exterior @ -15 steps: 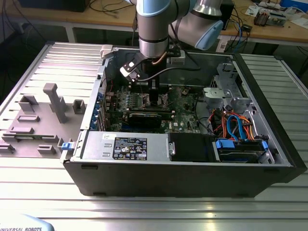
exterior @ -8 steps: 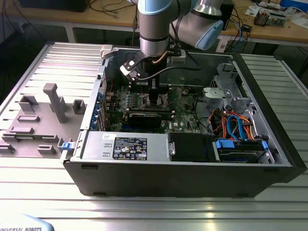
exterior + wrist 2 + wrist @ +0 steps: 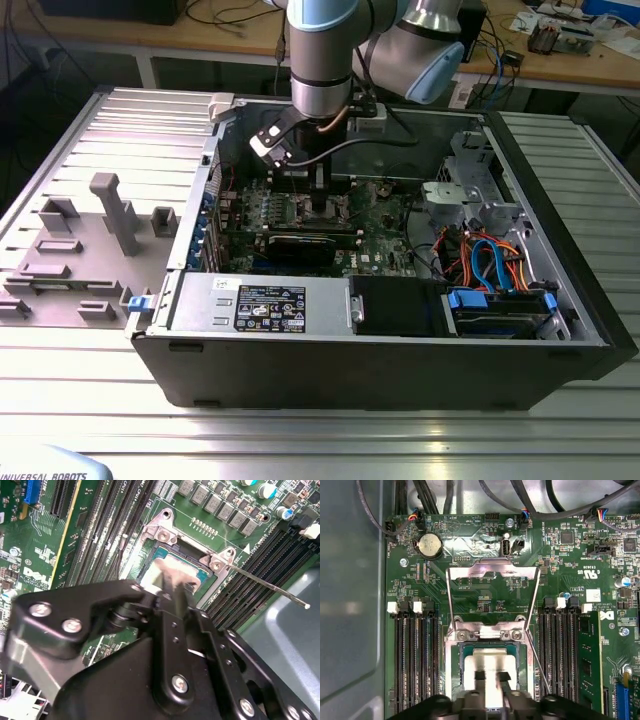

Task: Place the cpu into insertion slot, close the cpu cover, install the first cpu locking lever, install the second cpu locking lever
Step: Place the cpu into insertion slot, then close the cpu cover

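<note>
- The gripper [image 3: 491,676] is right over the chip [image 3: 492,661]. It is nearly closed, but I cannot tell whether it has any hold on the chip.
- In both wrist views the chip, silver-topped, lies inside the frame of the socket [image 3: 456,670], square to its edges. It looks seated or nearly so, so I judge the first step done or in its last moment. The gripper's black body hides part of the chip [image 3: 159,566].
- The cover [image 3: 492,570] stands swung up on its hinge, well clear of the chip, with the green board showing through its window. Closing it is not yet done.
- One lever [image 3: 265,586], a thin metal rod, sticks out free from a corner of the socket [image 3: 161,529] and is not latched down. I cannot make out a second lever, so both lever steps count as left.
- Rows of black memory slots [image 3: 415,655] run on either side of the socket.
- In the upper middle of the exterior view, the arm [image 3: 320,60] reaches down into the open computer case [image 3: 350,370], holding the gripper [image 3: 322,200] over the board [image 3: 390,240].
</note>
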`<state>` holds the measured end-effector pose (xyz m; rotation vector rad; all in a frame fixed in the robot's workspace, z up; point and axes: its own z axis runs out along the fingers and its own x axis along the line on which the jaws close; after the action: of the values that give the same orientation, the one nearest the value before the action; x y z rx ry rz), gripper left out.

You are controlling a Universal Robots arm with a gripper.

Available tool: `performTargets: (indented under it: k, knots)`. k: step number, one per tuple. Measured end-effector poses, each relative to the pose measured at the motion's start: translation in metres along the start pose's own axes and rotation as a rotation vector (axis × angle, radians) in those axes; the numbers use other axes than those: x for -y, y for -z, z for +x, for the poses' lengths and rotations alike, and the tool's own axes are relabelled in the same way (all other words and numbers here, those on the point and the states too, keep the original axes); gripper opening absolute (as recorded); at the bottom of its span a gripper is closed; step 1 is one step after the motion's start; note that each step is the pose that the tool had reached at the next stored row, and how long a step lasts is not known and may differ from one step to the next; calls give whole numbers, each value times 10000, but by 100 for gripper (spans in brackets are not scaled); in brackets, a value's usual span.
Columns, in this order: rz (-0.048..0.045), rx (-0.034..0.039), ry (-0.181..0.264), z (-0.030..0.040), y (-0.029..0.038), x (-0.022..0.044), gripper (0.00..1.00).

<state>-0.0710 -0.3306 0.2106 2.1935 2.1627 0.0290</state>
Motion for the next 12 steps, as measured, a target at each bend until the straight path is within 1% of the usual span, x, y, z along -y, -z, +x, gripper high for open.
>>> performTargets:
  k: [2, 7, 9, 12]
  knots:
    - [35, -14, -2, 0, 0, -8, 11]
    - [50, -16, -2, 0, 0, -9, 11]
    - [134, -15, 0, 0, 0, -9, 11]
    - [140, -15, 0, 0, 0, -9, 11]
